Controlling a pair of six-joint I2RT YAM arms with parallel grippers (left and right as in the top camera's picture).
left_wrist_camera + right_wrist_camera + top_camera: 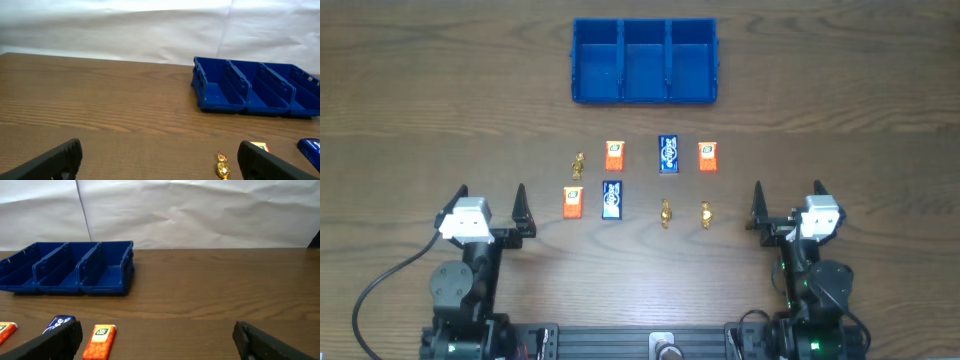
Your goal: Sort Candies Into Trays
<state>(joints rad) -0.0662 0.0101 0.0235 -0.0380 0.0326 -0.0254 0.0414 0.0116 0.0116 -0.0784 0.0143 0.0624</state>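
A blue tray [644, 61] with three compartments stands at the far middle of the table, also seen as the tray [255, 90] and the tray [70, 267]. Between it and the arms lie orange candy boxes [614, 155] [707, 156] [573, 202], blue candy packs [668, 153] [612, 199] and gold-wrapped candies [578, 165] [666, 212] [706, 213]. My left gripper [491, 205] is open at the near left, left of the candies. My right gripper [788, 203] is open at the near right. An orange box [100, 341] and a gold candy [222, 167] lie close ahead of the fingers.
The wooden table [420, 100] has free room on both sides of the tray and the candies. A white backdrop [200, 210] rises behind the far table edge.
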